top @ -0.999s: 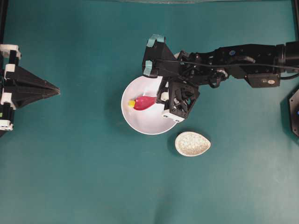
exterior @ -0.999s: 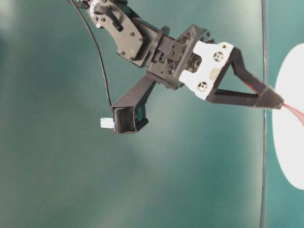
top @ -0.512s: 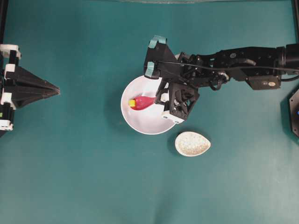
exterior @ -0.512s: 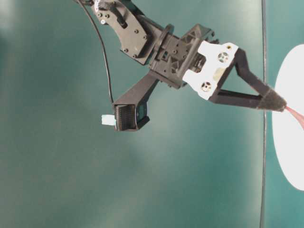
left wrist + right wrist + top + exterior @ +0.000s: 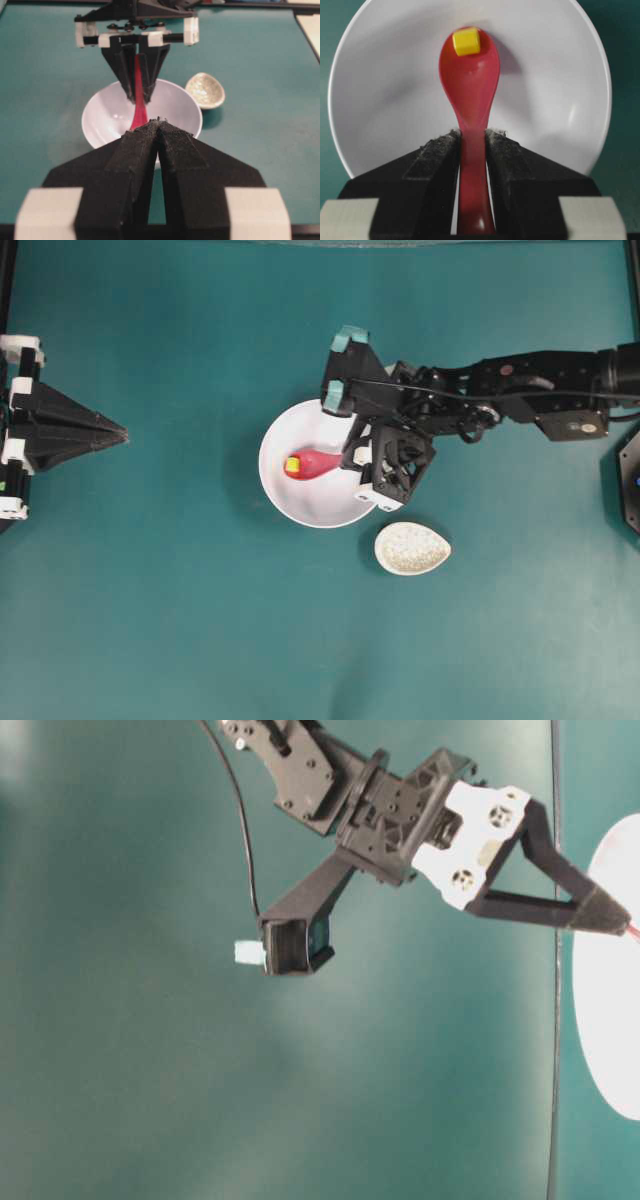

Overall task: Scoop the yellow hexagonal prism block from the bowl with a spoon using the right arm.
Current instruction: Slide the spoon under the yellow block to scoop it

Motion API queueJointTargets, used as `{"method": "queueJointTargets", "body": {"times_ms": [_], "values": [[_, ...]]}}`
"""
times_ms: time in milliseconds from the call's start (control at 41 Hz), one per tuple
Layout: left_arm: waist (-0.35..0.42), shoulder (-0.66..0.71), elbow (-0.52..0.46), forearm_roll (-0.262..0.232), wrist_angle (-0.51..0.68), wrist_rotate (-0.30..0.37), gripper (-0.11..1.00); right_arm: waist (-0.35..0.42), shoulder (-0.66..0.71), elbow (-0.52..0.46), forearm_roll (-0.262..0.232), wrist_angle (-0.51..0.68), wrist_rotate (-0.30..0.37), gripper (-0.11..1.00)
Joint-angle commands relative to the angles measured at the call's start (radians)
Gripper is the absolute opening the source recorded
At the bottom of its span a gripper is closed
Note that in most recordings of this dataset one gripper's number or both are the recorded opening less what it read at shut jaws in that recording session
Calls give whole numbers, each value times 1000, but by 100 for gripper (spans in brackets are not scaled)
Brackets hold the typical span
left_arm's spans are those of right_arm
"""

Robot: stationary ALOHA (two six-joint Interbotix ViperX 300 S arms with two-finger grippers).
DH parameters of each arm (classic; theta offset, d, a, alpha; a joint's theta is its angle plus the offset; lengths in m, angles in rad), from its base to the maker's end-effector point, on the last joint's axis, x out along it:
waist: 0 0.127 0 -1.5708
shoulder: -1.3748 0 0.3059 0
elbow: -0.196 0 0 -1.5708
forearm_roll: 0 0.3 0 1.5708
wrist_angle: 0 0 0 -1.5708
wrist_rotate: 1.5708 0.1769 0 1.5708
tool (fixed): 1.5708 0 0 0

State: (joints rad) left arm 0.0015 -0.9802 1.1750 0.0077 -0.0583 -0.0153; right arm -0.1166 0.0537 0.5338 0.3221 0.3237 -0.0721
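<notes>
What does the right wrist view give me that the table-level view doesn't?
Only the right wrist view shows the yellow hexagonal prism block sitting at the far tip of the spoon's scoop. Only the table-level view shows the right arm's wrist housing and the camera hanging under it. Both show the right end effector shut on the spoon's handle over the white bowl.

Small speckled off-white egg-shaped ceramic dish sits on the flat teal table surface, pointed end twd the right in overhead view, hollow side up. In left wrist view it's lit, casting a shadow below.
</notes>
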Motion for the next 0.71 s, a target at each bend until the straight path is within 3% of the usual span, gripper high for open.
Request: {"method": "queueJointTargets", "body": {"times_ms": [0, 682], "values": [[2, 5, -28, 3, -5, -2, 5, 2, -52, 20, 18, -40, 0, 25], [2, 5, -28, 3, -5, -2, 5, 43, -155, 198, 46, -253, 2, 25]]}}
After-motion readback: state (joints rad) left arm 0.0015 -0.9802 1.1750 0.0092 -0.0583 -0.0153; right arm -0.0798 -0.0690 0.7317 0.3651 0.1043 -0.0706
